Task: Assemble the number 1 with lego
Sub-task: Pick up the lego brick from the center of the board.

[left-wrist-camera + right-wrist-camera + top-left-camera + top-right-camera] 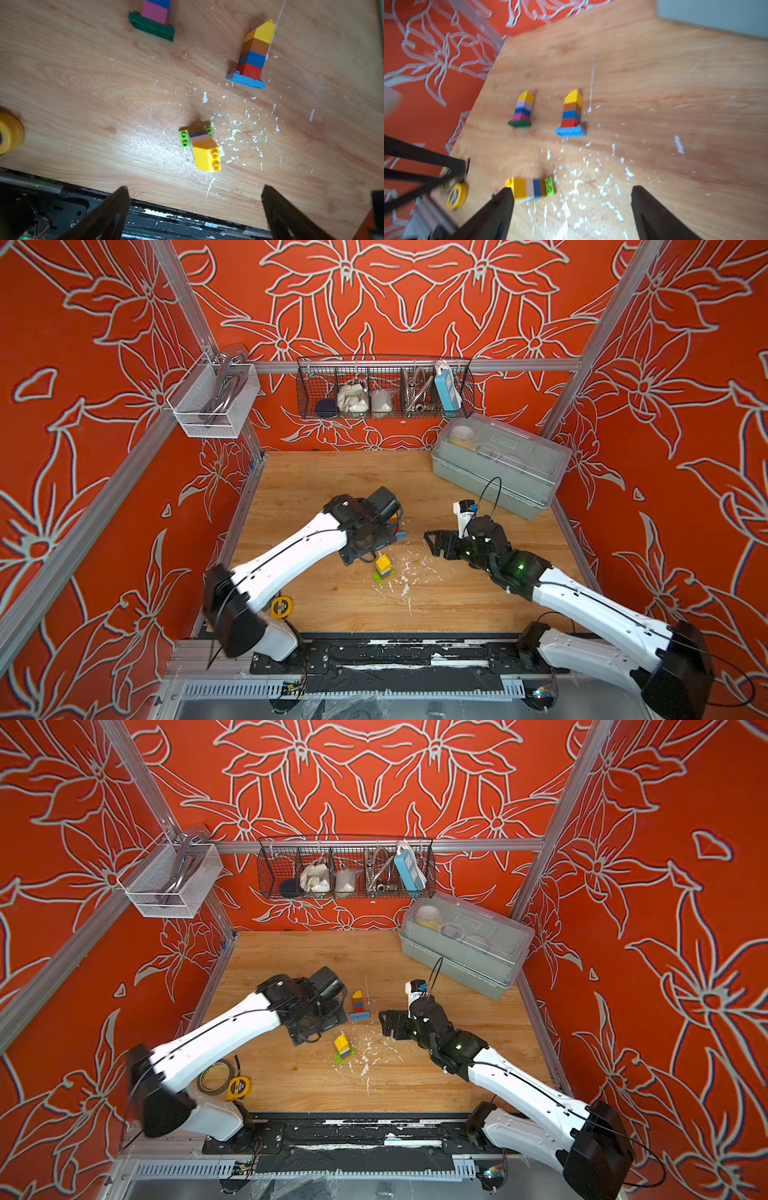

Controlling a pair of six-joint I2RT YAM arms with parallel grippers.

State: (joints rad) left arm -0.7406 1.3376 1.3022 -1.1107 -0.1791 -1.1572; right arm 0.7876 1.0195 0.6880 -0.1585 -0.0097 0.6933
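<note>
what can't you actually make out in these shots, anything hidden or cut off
- Dark-green-based stack: top cut off by the left wrist view's edge; the left arm hides it in both top views.
- Light-blue-based stack: in a top view only parts of it show past that arm.
- Lime-based stack: blurred in the right wrist view, yellow end partly behind a finger of the right hand.

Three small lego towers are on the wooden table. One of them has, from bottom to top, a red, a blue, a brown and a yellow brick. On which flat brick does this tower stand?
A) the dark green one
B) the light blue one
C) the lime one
B: in the left wrist view the red brick at the bottom of that tower sits directly on the light blue flat brick.
</note>
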